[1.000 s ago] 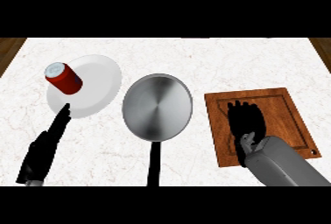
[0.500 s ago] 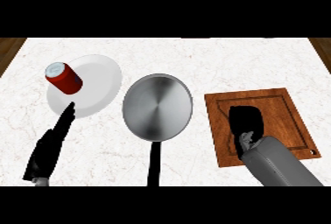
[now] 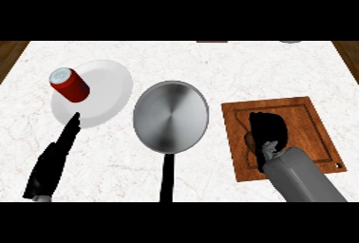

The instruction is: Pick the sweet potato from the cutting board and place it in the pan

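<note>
On the wooden cutting board point(image 3: 312, 124) at the right, my right hand point(image 3: 269, 129) lies with its fingers curled down over the sweet potato point(image 3: 250, 138). Only a small brown sliver of the potato shows at the hand's left edge; the rest is hidden. The steel pan point(image 3: 170, 116) sits at the centre, left of the board, with its black handle point(image 3: 168, 176) pointing toward me and nothing inside it. My left hand point(image 3: 54, 159) rests at the lower left, fingers straight and pointing up.
A white plate point(image 3: 107, 90) lies at the upper left with a red can point(image 3: 70, 86) standing on it. My left fingertips reach the plate's near rim. White marble counter point(image 3: 210, 66) stretches behind the pan and board.
My right hand's fingers have curled from straight to bent over the sweet potato on the board. My left hand has shifted slightly up and right, toward the plate's rim.
</note>
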